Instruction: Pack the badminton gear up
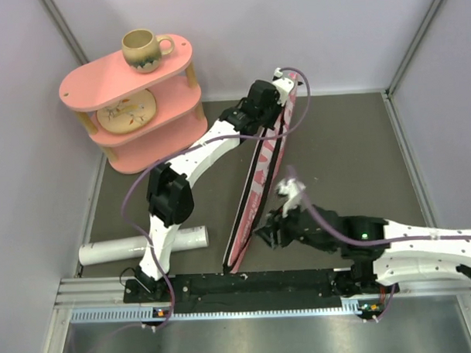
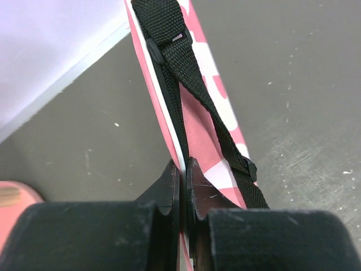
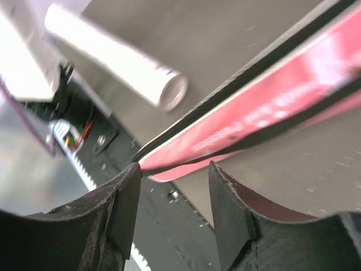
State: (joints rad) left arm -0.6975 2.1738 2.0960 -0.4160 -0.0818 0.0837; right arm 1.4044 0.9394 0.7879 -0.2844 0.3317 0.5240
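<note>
The big pink racket-shaped bag (image 1: 257, 179) stands on its edge, running from the far middle of the table to the near edge. My left gripper (image 1: 283, 88) is shut on the bag's far end; in the left wrist view its jaws (image 2: 183, 169) pinch the bag's thin rim (image 2: 194, 121) beside the black strap (image 2: 186, 62). My right gripper (image 1: 262, 234) is open and empty beside the bag's near narrow end (image 3: 237, 130). The long white tube (image 1: 143, 248) lies at the near left and also shows in the right wrist view (image 3: 113, 56). Rackets and shuttlecocks are not visible.
A pink three-tier shelf (image 1: 132, 103) stands at the far left with a brown mug (image 1: 144, 49) on top and a dish on its middle tier. Grey walls enclose the table. The black base rail (image 1: 247, 284) runs along the near edge.
</note>
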